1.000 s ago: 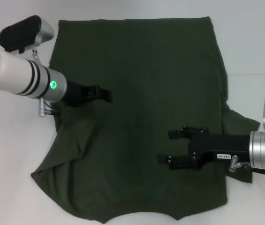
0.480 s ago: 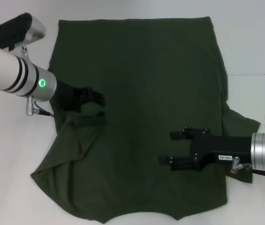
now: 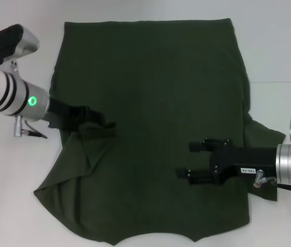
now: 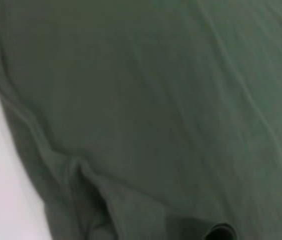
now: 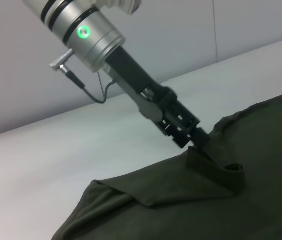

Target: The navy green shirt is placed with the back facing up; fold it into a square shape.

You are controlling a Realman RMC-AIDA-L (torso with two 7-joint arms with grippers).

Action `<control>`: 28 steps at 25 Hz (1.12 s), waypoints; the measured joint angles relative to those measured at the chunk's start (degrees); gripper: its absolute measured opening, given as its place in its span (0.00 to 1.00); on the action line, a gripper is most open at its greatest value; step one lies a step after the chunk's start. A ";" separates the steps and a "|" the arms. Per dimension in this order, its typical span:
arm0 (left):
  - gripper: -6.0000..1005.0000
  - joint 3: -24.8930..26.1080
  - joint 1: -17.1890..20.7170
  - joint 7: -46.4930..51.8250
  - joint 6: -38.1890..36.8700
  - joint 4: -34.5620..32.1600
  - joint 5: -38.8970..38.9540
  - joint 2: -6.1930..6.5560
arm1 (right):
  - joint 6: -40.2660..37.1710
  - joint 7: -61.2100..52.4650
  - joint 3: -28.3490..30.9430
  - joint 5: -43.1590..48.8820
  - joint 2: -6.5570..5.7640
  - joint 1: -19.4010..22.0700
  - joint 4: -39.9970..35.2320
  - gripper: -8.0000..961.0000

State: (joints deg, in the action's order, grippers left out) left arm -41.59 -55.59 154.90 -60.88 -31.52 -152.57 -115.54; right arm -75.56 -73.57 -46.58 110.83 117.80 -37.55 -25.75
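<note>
The navy green shirt lies spread on the white table, with its left sleeve area creased and its lower left corner flared out. My left gripper sits at the shirt's left side, open at a raised fold of fabric. In the right wrist view that same left gripper is open at a lifted ridge of the shirt. My right gripper hovers open over the shirt's lower right part, fingers spread and pointing left. The left wrist view shows shirt fabric and white table at the left.
White table surrounds the shirt on the left and at the back. A sleeve sticks out at the right beside my right arm. A table seam runs along the right side.
My left arm has drawn back to the left and lowered, and shirt fabric has bunched up at its fingertips. The right gripper has shifted only slightly.
</note>
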 joint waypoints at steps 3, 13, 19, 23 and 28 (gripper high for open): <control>0.82 0.14 0.88 -0.33 -0.17 -0.02 0.01 -0.02 | -0.19 -0.14 -0.01 0.00 -0.03 -0.17 0.00 0.96; 0.82 -0.03 2.22 -3.48 2.42 0.57 2.77 -1.40 | -0.22 -0.49 0.00 0.00 -0.31 -0.55 0.00 0.96; 0.82 -0.27 2.24 -5.17 4.90 1.43 2.98 -2.30 | -0.25 -1.00 0.00 0.00 -0.45 -0.69 -0.06 0.96; 0.82 -0.28 2.35 -6.45 6.51 2.27 3.02 -2.44 | -0.27 -1.29 -0.06 0.00 -0.50 -0.69 -0.21 0.96; 0.82 -0.10 1.79 -7.39 4.85 2.37 4.38 -2.79 | -0.27 -1.31 -0.09 0.00 -0.49 -0.68 -0.23 0.96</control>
State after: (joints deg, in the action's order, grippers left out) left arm -41.69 -53.80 147.50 -56.03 -29.15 -148.19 -118.33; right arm -75.83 -74.88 -46.67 110.83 117.31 -38.23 -25.98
